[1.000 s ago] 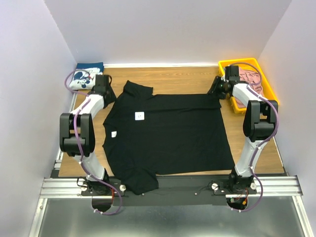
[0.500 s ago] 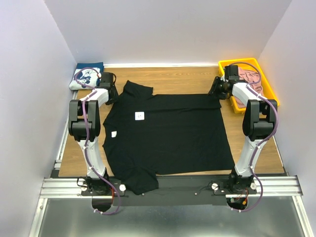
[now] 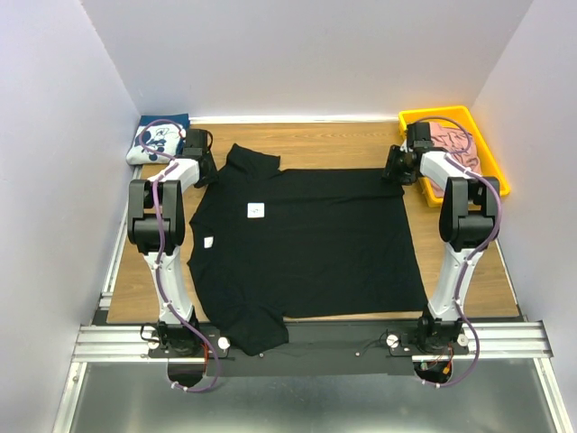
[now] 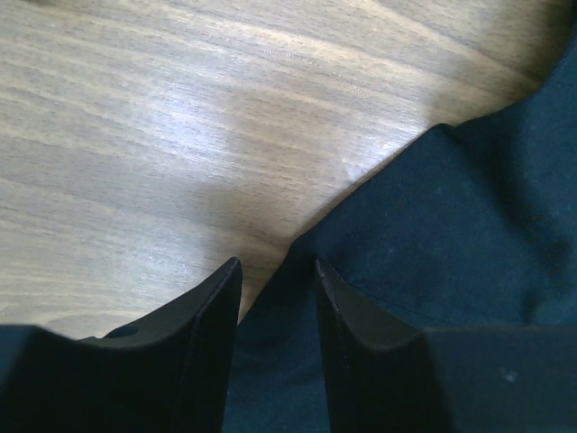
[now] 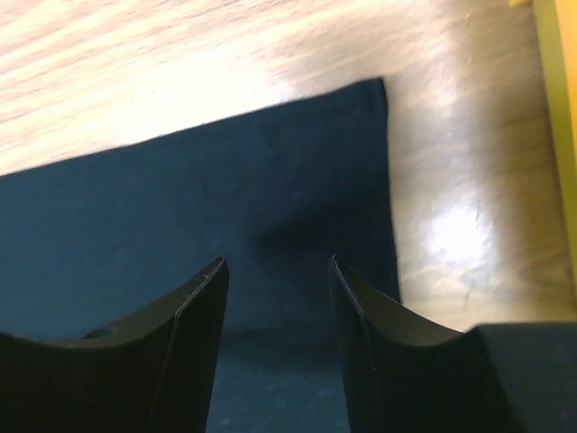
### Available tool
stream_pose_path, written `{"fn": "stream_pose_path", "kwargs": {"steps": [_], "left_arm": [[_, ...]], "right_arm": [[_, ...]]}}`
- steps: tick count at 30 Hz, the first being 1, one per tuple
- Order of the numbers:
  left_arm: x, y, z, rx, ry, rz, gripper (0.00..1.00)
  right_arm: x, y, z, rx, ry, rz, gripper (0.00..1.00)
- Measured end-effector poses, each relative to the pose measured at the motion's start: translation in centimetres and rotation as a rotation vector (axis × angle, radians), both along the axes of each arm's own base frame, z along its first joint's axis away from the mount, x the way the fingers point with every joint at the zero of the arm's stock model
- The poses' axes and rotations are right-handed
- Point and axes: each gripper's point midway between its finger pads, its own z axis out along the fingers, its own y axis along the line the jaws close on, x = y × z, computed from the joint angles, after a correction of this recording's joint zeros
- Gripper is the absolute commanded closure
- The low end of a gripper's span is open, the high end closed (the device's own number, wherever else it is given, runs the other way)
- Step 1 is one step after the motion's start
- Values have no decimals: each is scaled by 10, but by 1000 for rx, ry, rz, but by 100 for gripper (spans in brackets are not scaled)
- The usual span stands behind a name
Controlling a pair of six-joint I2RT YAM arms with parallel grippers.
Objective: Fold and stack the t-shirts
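Note:
A large black t-shirt (image 3: 306, 244) lies spread flat on the wooden table (image 3: 334, 140), its collar at the far left. My left gripper (image 3: 206, 168) is low at its far-left edge. In the left wrist view that gripper (image 4: 277, 263) is open, straddling the cloth's edge (image 4: 469, 234). My right gripper (image 3: 394, 167) hovers over the shirt's far-right corner. The right wrist view shows it (image 5: 277, 262) open above the black cloth (image 5: 180, 207). A folded navy t-shirt with a white print (image 3: 159, 140) lies at the far left. A pink t-shirt (image 3: 455, 144) sits in a yellow bin (image 3: 491, 167).
White walls close the table in on the left, back and right. The yellow bin's wall (image 5: 559, 90) stands just right of my right gripper. Bare wood (image 4: 135, 135) lies beside the left gripper. A metal rail (image 3: 306, 341) carries both arm bases at the near edge.
The left arm has straightened and carried its gripper a little right onto the shirt's edge, its jaws narrowing slightly. The right gripper has come down slightly.

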Motion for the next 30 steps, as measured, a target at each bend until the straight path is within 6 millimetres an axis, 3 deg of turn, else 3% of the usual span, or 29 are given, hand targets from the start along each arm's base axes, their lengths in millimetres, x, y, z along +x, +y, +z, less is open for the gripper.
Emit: {"fn": "stream_pose_path", "kwargs": {"steps": [4, 9, 14, 17, 25, 30], "left_arm": [[0, 0, 0, -1, -2, 2, 63], [0, 2, -1, -9, -19, 25, 67], [2, 13, 0, -21, -33, 60, 52], [3, 15, 2, -27, -39, 59, 49], [3, 13, 3, -31, -38, 21, 48], [3, 8, 2, -47, -37, -13, 50]], "right_arm": [[11, -9, -8, -57, 0, 12, 44], [31, -14, 2, -102, -45, 30, 44], [45, -16, 14, -124, -86, 48, 44], [50, -17, 22, -133, -108, 59, 44], [62, -19, 34, -171, -148, 105, 43], [65, -21, 20, -199, -133, 143, 40]]}}
